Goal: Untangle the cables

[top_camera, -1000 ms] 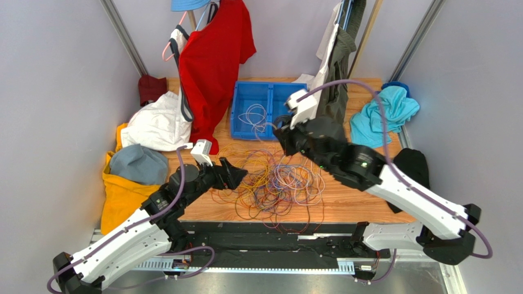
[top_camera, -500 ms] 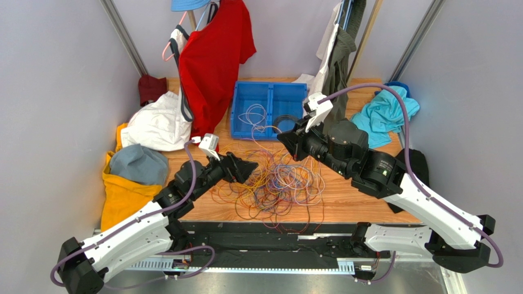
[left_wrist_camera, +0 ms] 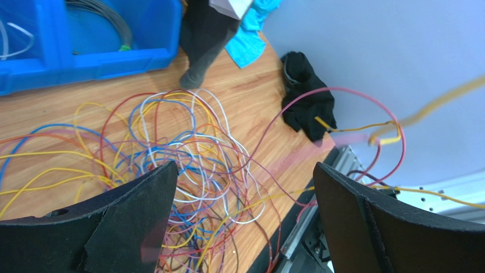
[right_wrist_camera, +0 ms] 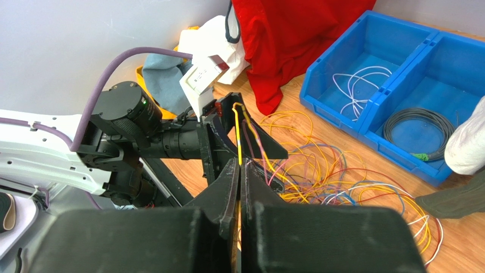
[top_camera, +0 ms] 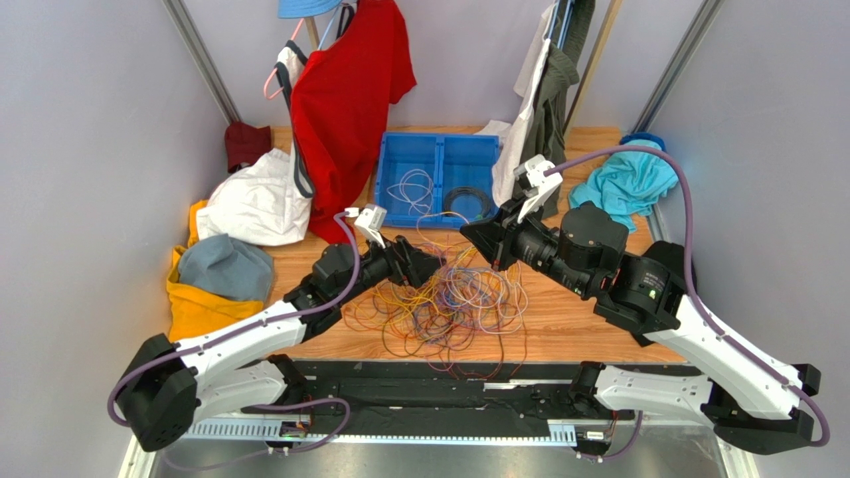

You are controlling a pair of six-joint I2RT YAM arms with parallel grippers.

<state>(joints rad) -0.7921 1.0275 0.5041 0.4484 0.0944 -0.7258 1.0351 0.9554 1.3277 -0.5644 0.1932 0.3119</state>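
The cables (top_camera: 439, 304) lie in a loose, many-coloured heap of orange, yellow, red, purple, blue and white loops on the wooden table (top_camera: 589, 324), below and between the two sets of jaws, which face each other closely over the heap's far edge. The right gripper (right_wrist_camera: 239, 162) has its jaws pressed together, pinching a yellow strand (right_wrist_camera: 239, 133). From the fingertips this strand runs out to the left and bends over just in front of the left gripper (left_wrist_camera: 245, 166). A darker reddish strand runs beside it, but whether the jaws also hold that one cannot be told. The left gripper's jaws are spread wide with nothing clamped in the gap. In its wrist view the heap shows through that gap, spread across the table beneath. Just beyond its right finger a red loop (left_wrist_camera: 364, 94) arches in the air with a blurred yellow length near it; whether either touches the finger cannot be told. Farther out past the same finger a black cloth (left_wrist_camera: 304, 105) lies on the table. Beyond both sets of jaws stands a blue bin (top_camera: 440, 149) with two compartments. One holds a few white wires (right_wrist_camera: 356, 85), the other a black coil (right_wrist_camera: 421, 131). A few strands trail from the heap toward the bin's near wall.
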